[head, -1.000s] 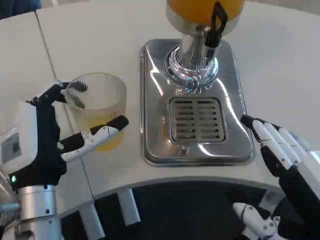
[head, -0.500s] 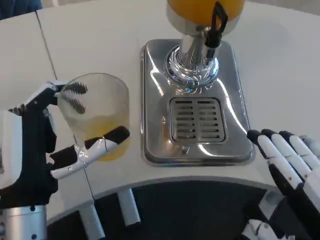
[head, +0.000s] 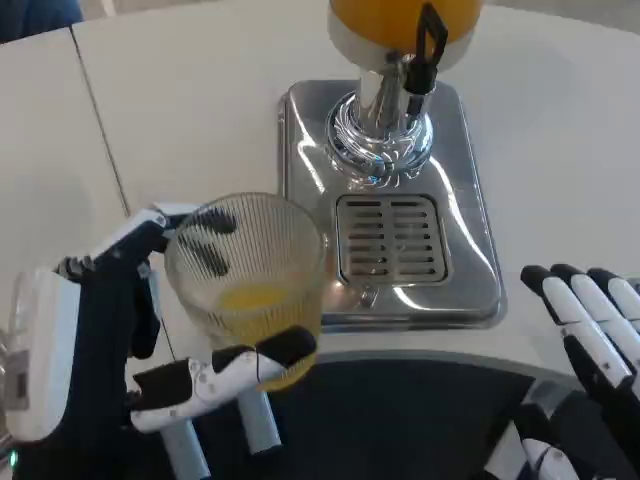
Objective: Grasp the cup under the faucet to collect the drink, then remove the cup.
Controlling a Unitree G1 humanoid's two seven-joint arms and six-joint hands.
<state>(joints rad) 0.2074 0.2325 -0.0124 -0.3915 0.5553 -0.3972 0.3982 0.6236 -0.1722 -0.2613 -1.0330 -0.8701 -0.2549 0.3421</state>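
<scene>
The left hand (head: pixel 110 350) holds the cup (head: pixel 248 285) at the lower left of the head view, near the front edge of the white counter (head: pixel 180 110). One finger (head: pixel 225 372) lies across the near side of the cup at its base; others (head: pixel 125 240) wrap the far left side and show as dark shapes through the ribbed wall. The cup is clear plastic, roughly upright, and carries a shallow layer of orange drink at the bottom. It is held just beside the front left corner of the steel drip tray (head: pixel 470 230), partly overlapping that corner in the frame; its base is lifted clear of the counter.

The drip tray stands at the centre of the counter with a slotted grille (head: pixel 392 240) in its near half. A chrome pedestal (head: pixel 380 130) rises from the far half and carries the dispenser tank (head: pixel 385 20), filled with orange liquid. A black tap lever (head: pixel 430 45) projects from the front of the tank, above the grille.

The right hand (head: pixel 590 350) is at the lower right, off the front right corner of the tray, fingers extended and slightly apart, holding nothing.
</scene>
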